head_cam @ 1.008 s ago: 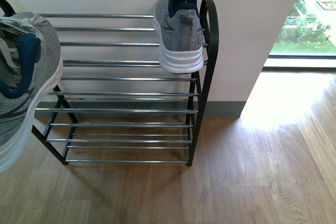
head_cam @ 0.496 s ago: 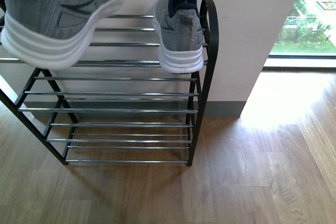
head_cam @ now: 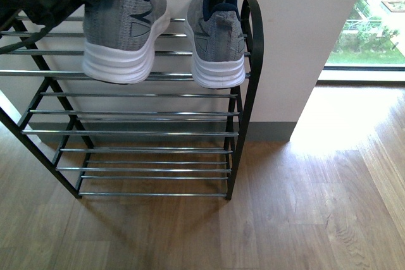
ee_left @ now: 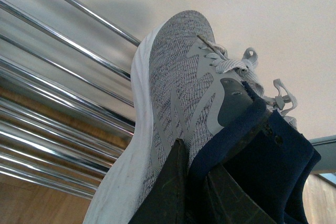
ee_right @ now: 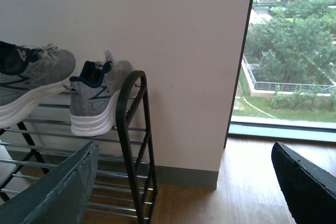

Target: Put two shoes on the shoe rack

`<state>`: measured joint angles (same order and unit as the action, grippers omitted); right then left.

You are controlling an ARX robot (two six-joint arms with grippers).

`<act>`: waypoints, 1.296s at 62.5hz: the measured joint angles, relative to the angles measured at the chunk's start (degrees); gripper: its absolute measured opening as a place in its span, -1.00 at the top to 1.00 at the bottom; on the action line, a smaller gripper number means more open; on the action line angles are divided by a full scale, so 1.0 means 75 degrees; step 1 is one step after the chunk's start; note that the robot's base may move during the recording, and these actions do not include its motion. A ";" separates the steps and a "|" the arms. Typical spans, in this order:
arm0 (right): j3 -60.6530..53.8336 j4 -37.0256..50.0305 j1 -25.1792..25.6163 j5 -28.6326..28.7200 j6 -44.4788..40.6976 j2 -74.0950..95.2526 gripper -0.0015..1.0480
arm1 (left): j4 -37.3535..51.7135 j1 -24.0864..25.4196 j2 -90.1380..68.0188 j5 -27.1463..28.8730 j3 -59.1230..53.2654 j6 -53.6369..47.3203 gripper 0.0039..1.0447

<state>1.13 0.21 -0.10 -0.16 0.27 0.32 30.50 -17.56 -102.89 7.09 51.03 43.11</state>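
Grey sneaker [head_cam: 126, 23] pinched at its navy collar by fingers [ee_left: 170, 192] of the left gripper [ee_left: 197, 166], sole at the rack [head_cam: 258, 33] top bars, second sneaker [head_cam: 218, 36] just beside, right gripper [ee_right: 184, 148] opened wide.

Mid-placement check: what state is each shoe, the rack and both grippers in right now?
held sneaker: gripped by its navy collar, tilted over the top tier, contact with bars unclear.
placed sneaker: resting on the top tier, right end, heel out, ungripped.
shoe rack: upright against the wall.
left gripper: shut on held sneaker.
right gripper: open, empty.
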 joint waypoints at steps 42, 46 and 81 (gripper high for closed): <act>0.0000 0.0000 0.0000 0.0000 0.0003 0.0000 -0.82 | 0.0006 0.0259 -0.2212 -0.1871 0.1714 0.0254 0.96; 0.0000 0.0000 0.0000 0.0003 0.0003 0.0000 -0.82 | 0.0006 0.0262 -0.2212 -0.1886 0.1714 0.0189 0.96; 0.0000 0.0000 0.0000 0.0000 0.0003 0.0000 -0.82 | -0.0918 0.0079 -0.0417 0.0525 0.0632 -0.0560 -0.55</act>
<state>1.13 0.21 -0.10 -0.16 0.30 0.32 23.62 -16.97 -106.02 11.03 55.77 38.92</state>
